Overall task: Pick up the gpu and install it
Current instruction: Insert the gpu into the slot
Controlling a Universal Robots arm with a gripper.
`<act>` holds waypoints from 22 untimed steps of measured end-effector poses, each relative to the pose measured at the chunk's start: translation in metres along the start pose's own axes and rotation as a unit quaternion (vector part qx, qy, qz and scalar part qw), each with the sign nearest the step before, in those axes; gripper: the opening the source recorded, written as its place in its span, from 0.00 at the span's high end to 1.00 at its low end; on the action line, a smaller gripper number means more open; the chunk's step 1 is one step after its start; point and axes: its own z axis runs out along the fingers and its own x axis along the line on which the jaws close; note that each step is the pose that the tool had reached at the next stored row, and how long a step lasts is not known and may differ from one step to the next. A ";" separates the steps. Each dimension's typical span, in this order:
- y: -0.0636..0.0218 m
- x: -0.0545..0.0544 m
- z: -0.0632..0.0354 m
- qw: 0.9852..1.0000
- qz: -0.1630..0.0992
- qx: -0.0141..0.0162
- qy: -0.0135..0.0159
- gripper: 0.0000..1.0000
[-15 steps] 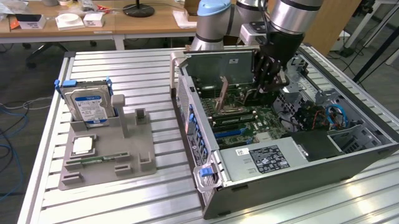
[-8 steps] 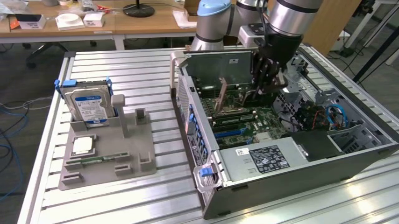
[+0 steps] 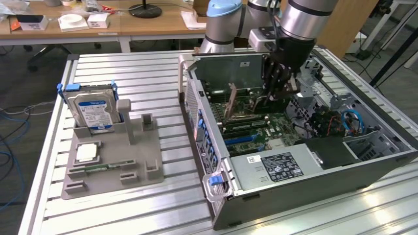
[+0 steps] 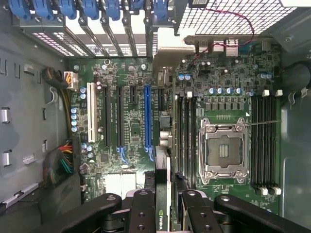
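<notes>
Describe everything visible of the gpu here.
The gpu is a thin dark card, seen edge-on in the wrist view, with a small pale logo on its edge. It stands upright between the gripper's jaws, which press on its two faces, above the green motherboard inside the open computer case. Whether it is in a slot cannot be told, and its end bracket cannot be made out.

My arm [image 3: 306, 19] reaches down steeply from above, its silver forearm close to upright and the wrist aimed straight down. My claw [image 3: 277, 78] hangs below the wrist. Its 2 fingers [image 4: 142, 213] point down, drawn partway together, and pinch a thin card [image 4: 162, 219] edge-on between them. The black finger links splay out on both sides.
</notes>
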 end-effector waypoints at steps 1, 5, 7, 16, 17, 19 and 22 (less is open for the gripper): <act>0.0002 0.000 0.0004 1.000 0.000 0.000 0.000 0.74; 0.0011 0.002 0.0021 1.000 0.000 0.000 0.000 0.74; 0.0016 0.002 0.0028 1.000 0.000 0.000 0.000 0.74; 0.0050 0.004 0.0070 1.000 0.000 0.000 0.000 0.74; 0.0056 0.005 0.0076 1.000 0.000 0.001 0.000 0.74; 0.0067 0.005 0.0089 1.000 0.000 0.001 0.000 0.74; 0.0079 0.005 0.0109 1.000 0.000 0.002 0.000 0.74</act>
